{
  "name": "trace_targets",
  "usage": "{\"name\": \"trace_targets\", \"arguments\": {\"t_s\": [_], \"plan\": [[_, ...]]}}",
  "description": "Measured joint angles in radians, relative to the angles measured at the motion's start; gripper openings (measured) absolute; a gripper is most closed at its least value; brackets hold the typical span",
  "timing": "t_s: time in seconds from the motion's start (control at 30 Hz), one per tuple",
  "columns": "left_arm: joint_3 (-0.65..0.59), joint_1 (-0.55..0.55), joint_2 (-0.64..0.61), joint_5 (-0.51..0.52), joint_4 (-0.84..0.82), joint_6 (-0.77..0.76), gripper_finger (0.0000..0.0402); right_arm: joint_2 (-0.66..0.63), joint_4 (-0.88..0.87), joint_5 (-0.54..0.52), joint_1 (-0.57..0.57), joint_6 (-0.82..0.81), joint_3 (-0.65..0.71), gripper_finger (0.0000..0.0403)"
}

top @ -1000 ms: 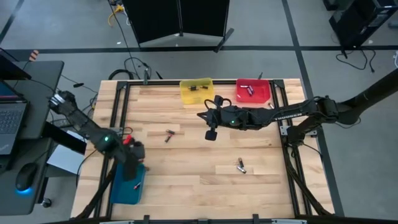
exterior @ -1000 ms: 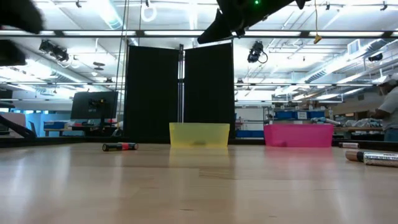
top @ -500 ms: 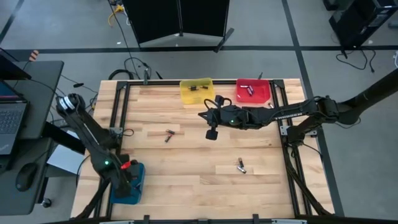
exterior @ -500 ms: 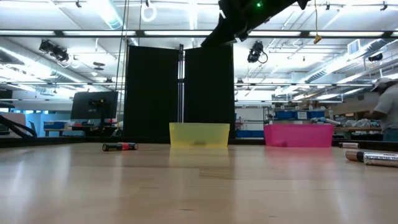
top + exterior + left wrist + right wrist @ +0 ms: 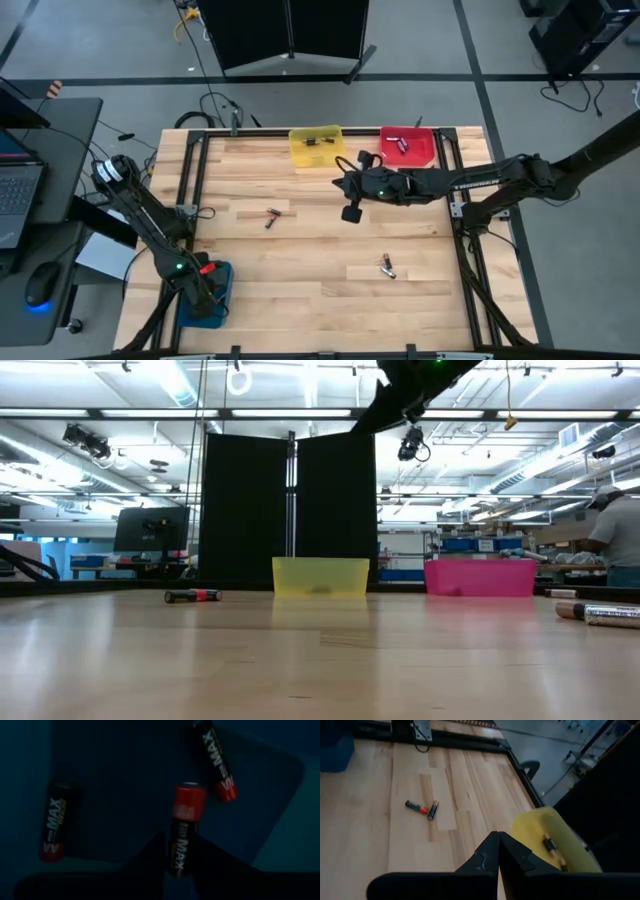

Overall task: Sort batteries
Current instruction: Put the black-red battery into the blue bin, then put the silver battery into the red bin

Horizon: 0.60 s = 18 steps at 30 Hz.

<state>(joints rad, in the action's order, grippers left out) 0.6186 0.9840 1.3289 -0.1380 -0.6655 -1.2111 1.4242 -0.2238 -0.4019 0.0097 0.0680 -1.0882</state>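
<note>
- The left gripper (image 5: 207,292) is down inside the blue bin (image 5: 190,312) at the table's near-left corner. A black and red battery (image 5: 183,829) stands between its two dark fingers (image 5: 145,862); whether they are pinching it or have let go, I cannot tell.
- Around it on the blue bin's floor lie two more batteries of the same black and red kind, one (image 5: 54,828) off to one side and another (image 5: 218,766) close by the middle one.
- The right gripper (image 5: 351,213) hangs above the table's far middle, just in front of the yellow bin (image 5: 316,147), its fingers (image 5: 490,855) pressed together with nothing between them.
- In the yellow bin lie a couple of dark batteries (image 5: 549,844).
- The red bin (image 5: 407,146) sits beside the yellow one on the far edge, with batteries (image 5: 399,142) in it.
- On the bare wooden table (image 5: 300,270), a pair of batteries (image 5: 272,216) lies touching at one end, left of centre.
- Another small cluster of batteries (image 5: 387,266) lies on the table's near-right part, well apart from both grippers.
- A person (image 5: 617,540) stands in the room behind the table, at the right edge of the low view.
</note>
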Motion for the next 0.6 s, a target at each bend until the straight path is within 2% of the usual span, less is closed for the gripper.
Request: {"name": "trace_targets", "arguments": {"t_s": [0.13, 0.27, 0.43, 0.53, 0.6], "plan": [[0.0, 0.0, 0.0, -0.015, -0.001, -0.035, 0.0141, -0.032, -0.041, -0.002, 0.0, -0.024, 0.0, 0.0013], [0.027, 0.0, 0.0, -0.022, -0.044, -0.051, 0.0169, -0.049, -0.067, -0.001, 0.0, -0.025, 0.0, 0.0016], [0.114, 0.0, 0.0, -0.029, -0.194, -0.051, 0.0171, -0.061, -0.075, -0.001, 0.0, -0.023, 0.0, 0.0018], [0.184, 0.0, 0.0, -0.028, -0.328, -0.049, 0.016, -0.071, -0.099, -0.001, 0.0, -0.027, -0.014, 0.0016], [0.231, 0.0, -0.003, 0.01, -0.392, -0.028, 0.0144, -0.072, -0.139, -0.002, 0.007, -0.047, -0.042, 0.0017]]}}
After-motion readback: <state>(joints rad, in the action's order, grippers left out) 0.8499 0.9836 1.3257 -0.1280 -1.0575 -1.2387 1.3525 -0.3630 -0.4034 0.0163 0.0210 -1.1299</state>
